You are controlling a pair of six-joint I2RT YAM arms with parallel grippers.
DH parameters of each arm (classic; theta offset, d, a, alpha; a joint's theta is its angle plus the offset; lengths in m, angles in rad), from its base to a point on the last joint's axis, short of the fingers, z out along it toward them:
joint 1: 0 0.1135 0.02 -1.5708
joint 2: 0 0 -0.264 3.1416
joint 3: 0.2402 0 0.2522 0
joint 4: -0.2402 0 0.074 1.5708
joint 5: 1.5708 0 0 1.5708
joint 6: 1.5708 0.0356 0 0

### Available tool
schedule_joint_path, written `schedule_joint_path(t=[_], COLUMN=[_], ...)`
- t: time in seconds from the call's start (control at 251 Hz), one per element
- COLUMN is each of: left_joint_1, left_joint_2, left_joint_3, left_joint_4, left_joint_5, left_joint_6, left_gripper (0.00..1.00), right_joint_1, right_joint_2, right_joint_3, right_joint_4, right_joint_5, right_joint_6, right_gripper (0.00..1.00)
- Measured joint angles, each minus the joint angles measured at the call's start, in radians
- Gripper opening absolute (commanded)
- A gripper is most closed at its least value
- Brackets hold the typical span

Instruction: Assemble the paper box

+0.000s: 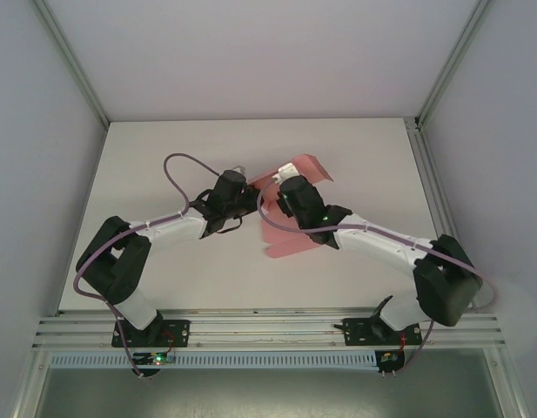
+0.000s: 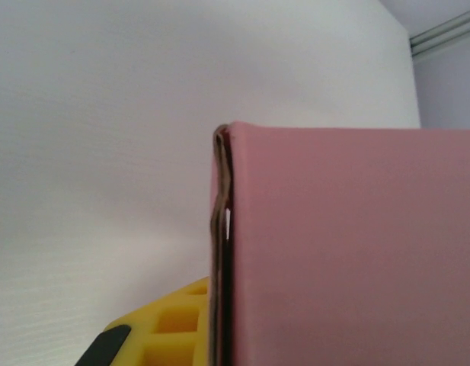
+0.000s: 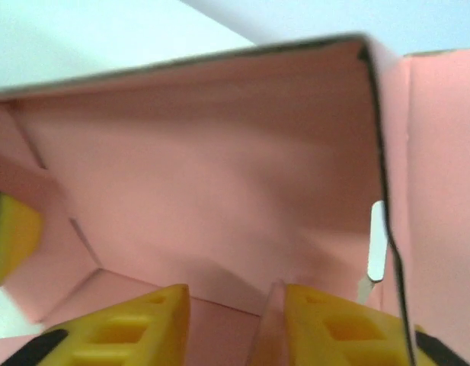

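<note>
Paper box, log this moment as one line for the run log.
stage: folding, partly formed | paper box: walls up | left gripper: at folded wall, grip unclear | right gripper: open, straddling inner flap

Paper box (image 1: 290,237): thin pink card, matt and smooth, with creased folds and a darker raw cut edge. Fingers (image 3: 349,332) of the right gripper (image 3: 236,297): yellow moulded plastic, matt, with recessed pockets. Table (image 1: 164,174): white, matt, faintly textured. Frame rails (image 1: 268,329): bare extruded metal, satin finish.
</note>
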Motion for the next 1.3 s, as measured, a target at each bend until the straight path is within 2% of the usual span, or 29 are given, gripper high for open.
schedule_joint_path(t=[0.08,0.172,0.263,0.307,0.327,0.439,0.523,0.694,0.774,0.918,1.093,1.181,1.301], left_joint_1=[0.000,0.001,0.002,0.005,0.006,0.016,0.021,0.023,0.023,0.025,0.026,0.026,0.026], left_joint_2=[0.000,-0.002,-0.011,-0.019,-0.023,-0.044,-0.063,-0.132,-0.163,-0.192,-0.194,-0.194,-0.194], left_joint_3=[0.000,0.000,-0.008,-0.016,-0.021,-0.046,-0.063,-0.091,-0.103,-0.111,-0.111,-0.111,-0.111], left_joint_4=[0.003,0.002,0.004,0.004,0.005,0.012,0.018,0.026,0.028,0.026,0.025,0.025,0.025], left_joint_5=[0.014,0.022,0.027,0.034,0.040,0.074,0.097,0.137,0.146,0.148,0.145,0.143,0.141], left_joint_6=[0.009,0.035,0.066,0.081,0.090,0.134,0.165,0.223,0.241,0.260,0.274,0.275,0.274], left_gripper=[0.00,0.00,0.00,0.00,0.00,0.00,0.00,0.00,0.00,0.00,0.00,0.00,0.00], right_joint_1=[0.004,0.000,-0.019,-0.032,-0.043,-0.139,-0.269,-0.556,-0.628,-0.635,-0.576,-0.540,-0.468], right_joint_2=[-0.089,-0.230,-0.415,-0.498,-0.539,-0.683,-0.716,-0.611,-0.531,-0.423,-0.394,-0.390,-0.378], right_joint_3=[-0.014,-0.032,-0.066,-0.083,-0.091,-0.106,-0.098,-0.053,-0.045,-0.045,-0.045,-0.045,-0.046], right_joint_4=[-0.015,-0.033,-0.037,-0.038,-0.038,-0.053,-0.090,-0.223,-0.257,-0.295,-0.285,-0.274,-0.261], right_joint_5=[-0.008,-0.047,-0.149,-0.198,-0.227,-0.323,-0.352,-0.439,-0.498,-0.718,-0.955,-1.025,-1.066], right_joint_6=[0.002,-0.008,-0.008,-0.002,-0.006,0.004,0.031,0.086,0.091,0.076,0.053,0.051,0.049], right_gripper=[0.64,0.73,0.84,0.97,0.98,0.98,0.98,0.98,0.94,0.86,0.75,0.70,0.68])
